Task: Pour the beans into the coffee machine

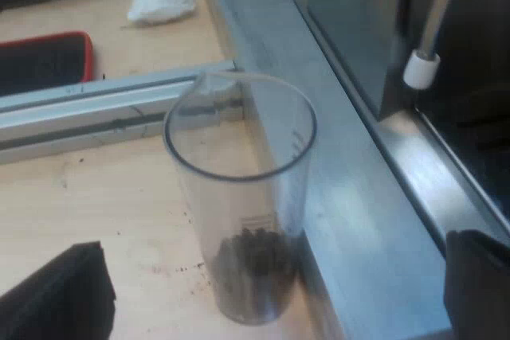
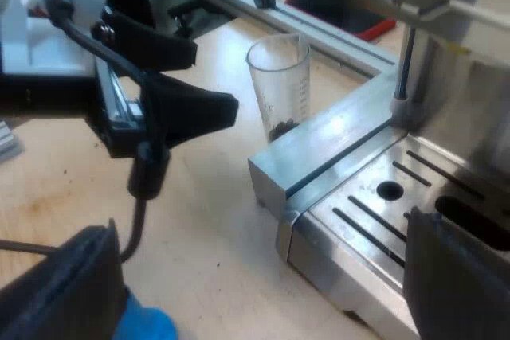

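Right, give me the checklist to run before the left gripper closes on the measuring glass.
1. The measuring glass stands upright on the table: ok.
2. It holds beans: ok, a small heap at the bottom.
3. The left gripper is open: ok, wide apart, with the glass in line between its fingers.
4. The fingers touch the glass: not ok, both are apart from it.
5. The right gripper is away from the glass: ok, open by the machine's drip tray.
6. The hopper is ready for beans: cannot tell.
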`<state>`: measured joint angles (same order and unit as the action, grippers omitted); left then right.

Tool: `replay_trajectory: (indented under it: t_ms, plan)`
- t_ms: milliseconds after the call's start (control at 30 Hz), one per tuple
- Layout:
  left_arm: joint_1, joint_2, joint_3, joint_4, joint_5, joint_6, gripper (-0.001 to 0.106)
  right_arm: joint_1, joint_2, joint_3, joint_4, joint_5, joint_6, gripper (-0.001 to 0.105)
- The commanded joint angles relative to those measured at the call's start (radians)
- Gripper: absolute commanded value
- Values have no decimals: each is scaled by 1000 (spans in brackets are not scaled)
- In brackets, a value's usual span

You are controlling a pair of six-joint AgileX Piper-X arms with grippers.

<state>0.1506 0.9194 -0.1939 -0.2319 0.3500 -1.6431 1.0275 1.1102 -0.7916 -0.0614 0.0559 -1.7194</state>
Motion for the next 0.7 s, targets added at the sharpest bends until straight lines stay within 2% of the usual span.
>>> replay_trajectory:
  t_ms: [33,233,400,567,600,700]
  plan:
    - [-5,54,-2,-93,6,-4,86,1,-1,-2,-18,23,-4,74]
    - [-5,207,-2,-239,25,-4,86,1,-1,-2,-18,23,-4,74]
    - [-5,338,-2,-424,29,-4,86,1,-1,-2,-18,23,-4,74]
    - [-5,403,-2,-492,29,-4,86,1,-1,-2,-28,23,-4,74]
    - [-5,439,-2,-567,29,-14,86,1,-1,-2,-55,23,-4,74]
    - [-5,479,-2,-645,29,-42,86,1,-1,-2,-87,23,-4,74]
